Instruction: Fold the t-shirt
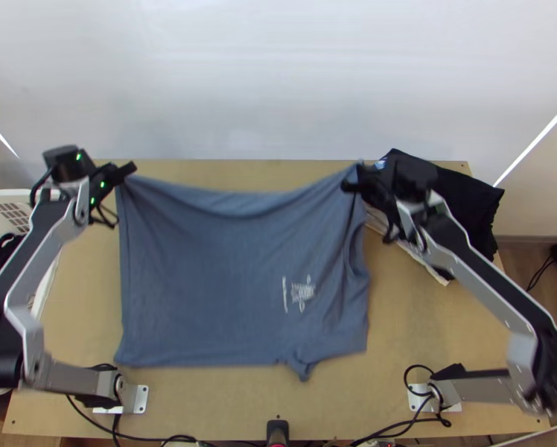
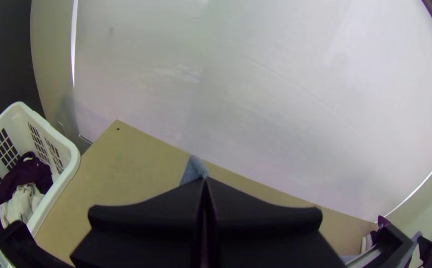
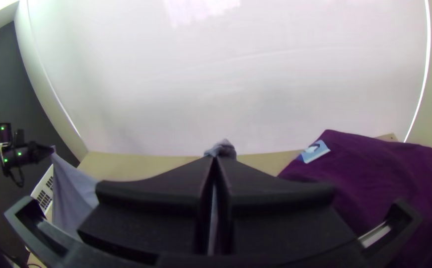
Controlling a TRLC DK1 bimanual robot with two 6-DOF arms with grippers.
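Note:
The blue-grey t-shirt (image 1: 211, 290) hangs by its two far corners, with a sagging edge between them and its near part toward the table's near side. At its far left corner is my left gripper (image 1: 129, 170), shut on the cloth; in the left wrist view a tip of shirt (image 2: 194, 168) pokes out past the closed left gripper (image 2: 204, 182). My right gripper (image 1: 351, 181) holds the far right corner. A bunched bit of cloth (image 3: 221, 148) sticks out beyond the shut right gripper (image 3: 216, 161) in the right wrist view. A small flap bends out at the shirt's near edge.
Dark folded cloth (image 1: 465, 201) lies on a light stack at the table's back right, beneath the right arm. A white basket (image 2: 69, 164) with clothes stands beyond the table's left edge. A white wall rises behind the table (image 1: 420, 328).

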